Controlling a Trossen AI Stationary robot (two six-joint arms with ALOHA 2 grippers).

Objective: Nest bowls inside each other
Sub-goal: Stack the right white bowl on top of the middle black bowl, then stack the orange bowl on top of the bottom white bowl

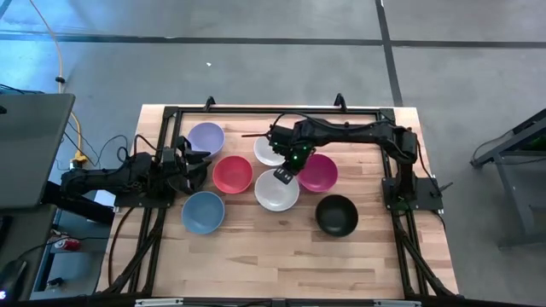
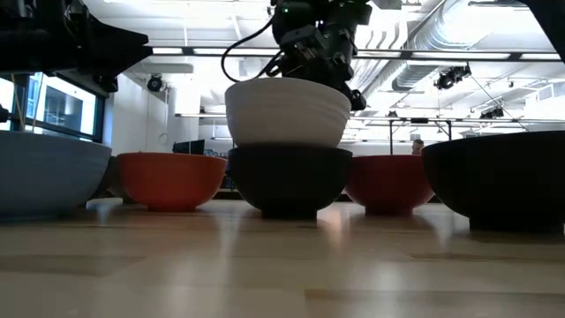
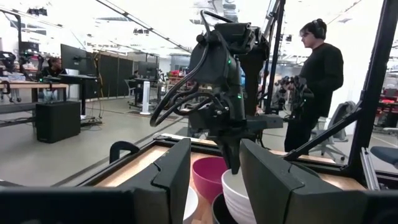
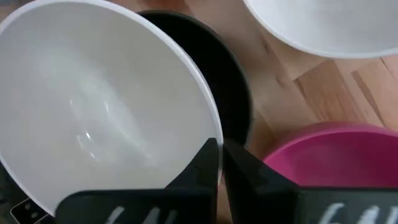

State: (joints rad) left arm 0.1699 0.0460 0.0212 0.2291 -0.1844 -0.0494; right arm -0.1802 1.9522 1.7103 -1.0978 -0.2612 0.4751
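I see the right gripper (image 1: pixel 287 173) pinched on the rim of a white bowl (image 1: pixel 276 190), which sits in a black bowl (image 2: pixel 290 179) under it, at the middle of the table (image 1: pixel 281 251). Around that stack: the red bowl (image 1: pixel 232 174) just left, the magenta bowl (image 1: pixel 318 172) just right, the second white bowl (image 1: pixel 267 149) behind, the blue bowl (image 1: pixel 203 211) front-left, the other black bowl (image 1: pixel 336 214) front-right, the lavender bowl (image 1: pixel 206 136) back-left. My left gripper (image 1: pixel 193 165) waits beside the red bowl, fingers apart.
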